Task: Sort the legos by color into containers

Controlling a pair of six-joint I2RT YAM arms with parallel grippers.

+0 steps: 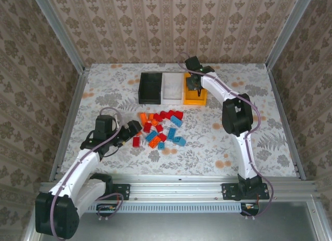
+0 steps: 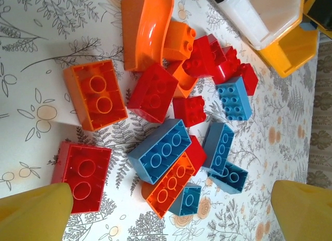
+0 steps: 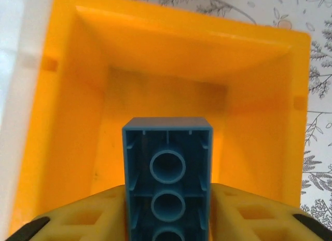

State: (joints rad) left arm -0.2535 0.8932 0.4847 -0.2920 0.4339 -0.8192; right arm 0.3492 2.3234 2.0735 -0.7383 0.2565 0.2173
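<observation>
The legos, red, orange and blue, lie in a loose pile at mid-table. My left gripper hovers open at the pile's left edge. In the left wrist view its yellow fingers stand wide apart, and the left gripper has nothing between them. Below it lie a long blue brick and a long orange brick. Three containers sit in a row at the back: black, white and orange-yellow. My right gripper is opening to release a blue brick above the inside of the orange-yellow container.
A red brick and an orange brick lie apart at the left of the pile. The white container's corner and the orange-yellow one are beyond the pile. Metal rails and patterned walls ring the table.
</observation>
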